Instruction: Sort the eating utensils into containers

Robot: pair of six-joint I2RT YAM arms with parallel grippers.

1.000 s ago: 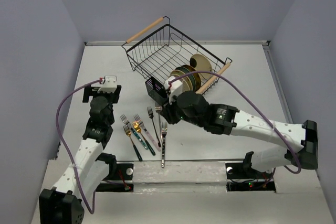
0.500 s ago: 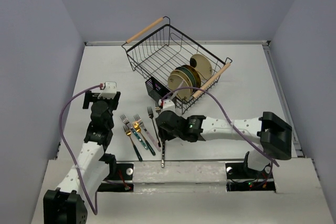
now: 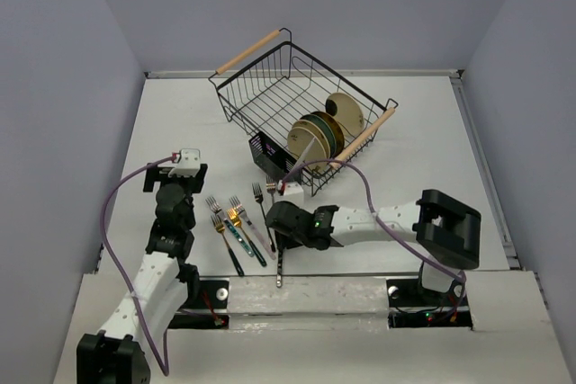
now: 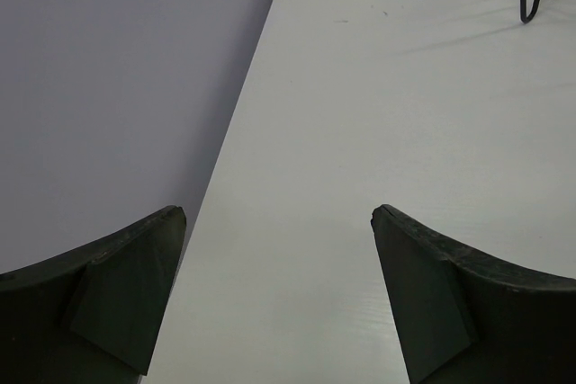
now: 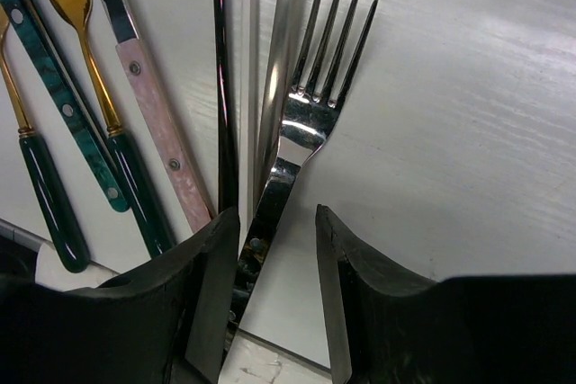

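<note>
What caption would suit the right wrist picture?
Right gripper, open, straddles the silver fork lying beside a pink-handled fork.

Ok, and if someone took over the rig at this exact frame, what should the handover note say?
The left pincer is open and holds nothing, over the table to the left of the forks.
The right pincer is open and down among the forks. Its fingers are on either side of the silver fork handle, not closed on it.
The forks lie clustered on the table near the arm bases. The black caddy sits against the wire basket, and one utensil shows in it.
Done: one utensil sorted.
Left: probably grip the silver fork, carry it to the caddy, then do the rest.
</note>
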